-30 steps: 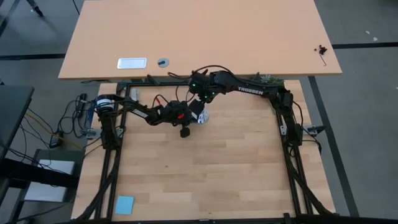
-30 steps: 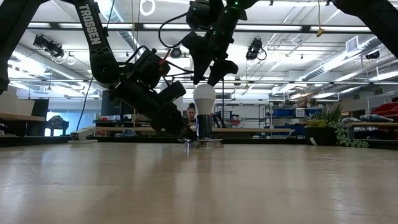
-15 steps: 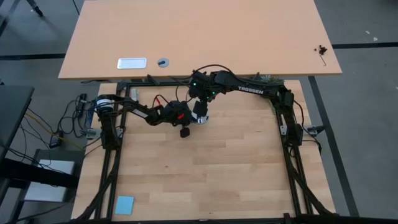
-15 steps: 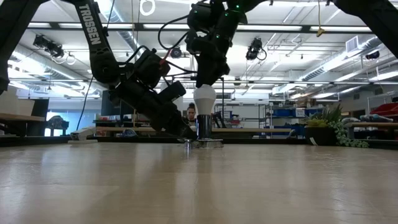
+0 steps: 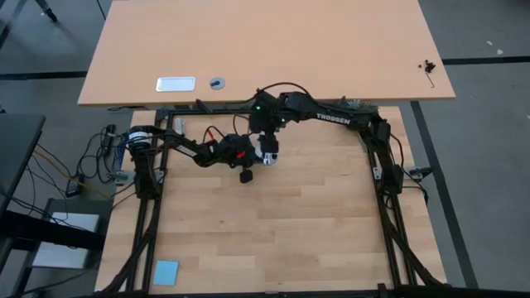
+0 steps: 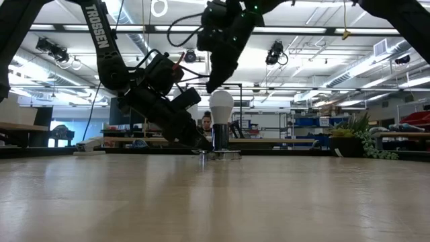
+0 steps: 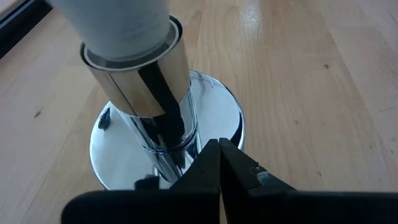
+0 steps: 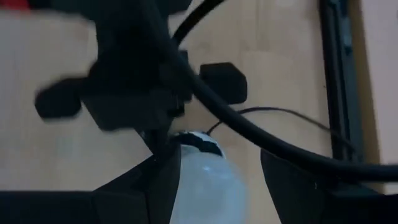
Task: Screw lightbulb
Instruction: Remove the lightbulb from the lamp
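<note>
1. From above: the small white pear-shaped lightbulb [image 5: 267, 150] stands near the far middle of the pale wooden plank tabletop [image 5: 273, 232], with both dark arms meeting over it. The right pincer [image 5: 266, 142] hangs directly above the bulb; the left pincer [image 5: 255, 161] comes in low from the side at its foot. A small blue square pad [image 5: 166, 271] lies well apart at the near left corner, and a second, plain light-wood table [image 5: 273, 50] sits beyond the rig.

2. At table height: the bulb [image 6: 221, 104] stands upright in a shiny chrome socket stand with a round base [image 6: 221, 149]. The right pincer [image 6: 216, 86] sits just at the bulb's upper side, fingers apart, and I can't say for sure it is touching the glass. The left arm slants down to the stand's base. Behind them is a workshop hall with ceiling strip lights, shelving and a leafy green plant [image 6: 366, 138]; a person shows far off, behind the stand.

3. Left wrist: the left pincer [image 7: 219, 163] is pressed together, fingertips right at the chrome stem, seemingly steadying it. The bulb's neck [image 7: 124, 25] is seated in the socket collar.

4. Right wrist: the bulb's white dome [image 8: 205, 180] sits between the spread fingers [image 8: 158, 180], not visibly clamped.

5. My read: the bulb is already in the socket and upright; what remains is likely more turns to tighten it, then letting go.
</note>
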Robot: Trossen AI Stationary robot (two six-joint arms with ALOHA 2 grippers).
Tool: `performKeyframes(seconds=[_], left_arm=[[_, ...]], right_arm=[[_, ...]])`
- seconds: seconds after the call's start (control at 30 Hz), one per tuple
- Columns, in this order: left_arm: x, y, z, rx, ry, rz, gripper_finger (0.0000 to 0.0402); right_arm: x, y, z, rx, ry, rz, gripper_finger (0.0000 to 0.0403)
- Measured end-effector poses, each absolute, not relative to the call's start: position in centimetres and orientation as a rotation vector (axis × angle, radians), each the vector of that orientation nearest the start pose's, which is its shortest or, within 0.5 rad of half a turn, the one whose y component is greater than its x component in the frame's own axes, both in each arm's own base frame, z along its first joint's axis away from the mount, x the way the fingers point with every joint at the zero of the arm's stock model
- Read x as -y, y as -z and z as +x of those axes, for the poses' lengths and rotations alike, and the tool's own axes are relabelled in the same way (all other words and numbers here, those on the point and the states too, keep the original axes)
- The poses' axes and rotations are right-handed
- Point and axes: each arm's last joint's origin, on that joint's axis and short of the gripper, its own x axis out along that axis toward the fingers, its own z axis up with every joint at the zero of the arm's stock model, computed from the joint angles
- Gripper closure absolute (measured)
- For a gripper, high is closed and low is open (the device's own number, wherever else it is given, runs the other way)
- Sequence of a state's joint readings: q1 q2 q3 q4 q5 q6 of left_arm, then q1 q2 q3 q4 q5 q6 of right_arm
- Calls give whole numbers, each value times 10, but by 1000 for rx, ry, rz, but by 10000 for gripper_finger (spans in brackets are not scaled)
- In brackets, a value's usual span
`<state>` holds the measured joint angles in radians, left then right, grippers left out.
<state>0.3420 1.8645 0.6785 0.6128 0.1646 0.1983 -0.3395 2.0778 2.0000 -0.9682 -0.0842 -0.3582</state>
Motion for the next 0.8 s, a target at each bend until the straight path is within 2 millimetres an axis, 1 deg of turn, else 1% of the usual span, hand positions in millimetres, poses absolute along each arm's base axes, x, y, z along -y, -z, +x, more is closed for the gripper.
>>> performKeyframes(seconds=[0.07, 0.17, 0.23, 0.37, 0.5, 0.7, 0.8], left_arm=[[-105, -99, 308, -569, -116, 49, 401], [-104, -99, 308, -569, -116, 49, 401], [-105, -99, 308, -569, -116, 49, 401], [-104, -99, 308, -569, -120, 38, 401], [-105, -99, 308, -568, -121, 32, 401], [-104, -99, 308, -568, -121, 32, 401], [-104, -99, 308, -568, -121, 32, 401]], right_arm=[[137, -297, 424, -1038, 126, -19, 176], [125, -304, 426, -1015, 244, 195, 176], [118, -304, 426, -1015, 302, 309, 176], [109, -302, 424, -1042, 458, 407, 174], [108, -299, 422, -1042, 607, 459, 164], [118, -286, 416, -1017, 800, 566, 136], [124, -279, 416, -996, 827, 591, 122]])
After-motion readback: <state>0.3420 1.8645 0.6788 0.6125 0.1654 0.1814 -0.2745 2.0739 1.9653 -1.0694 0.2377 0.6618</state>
